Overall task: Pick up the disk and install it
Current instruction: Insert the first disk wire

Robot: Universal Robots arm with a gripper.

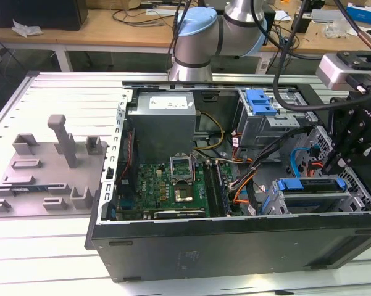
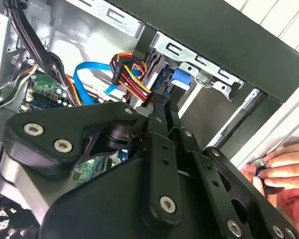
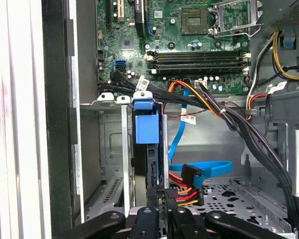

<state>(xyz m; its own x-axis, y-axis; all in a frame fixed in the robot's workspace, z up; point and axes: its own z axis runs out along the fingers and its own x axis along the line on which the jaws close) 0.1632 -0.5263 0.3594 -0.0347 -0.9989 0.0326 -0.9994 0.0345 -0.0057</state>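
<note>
Disk (image 1: 311, 185) stands edgewise in the drive cage (image 1: 266, 200) at the exterior view's lower right; jaws of the gripper (image 3: 160, 211) seem clamped on its end. Insertion step in hand, calling for a straight, square push home

This is a robotics lab or electronics workshop. A desktop computer case (image 1: 234, 250) lies open on a slotted aluminium tabletop (image 1: 43, 259), baring its motherboard (image 1: 166, 185), bundled cables (image 1: 247, 185) and the blue-framed disk (image 1: 310, 184). A grey fixture plate (image 1: 49, 179) with moulded blocks sits beside it. A robot arm (image 1: 200, 43) stands behind, before wooden benches (image 1: 111, 28) strewn with wires and boxes.
</note>
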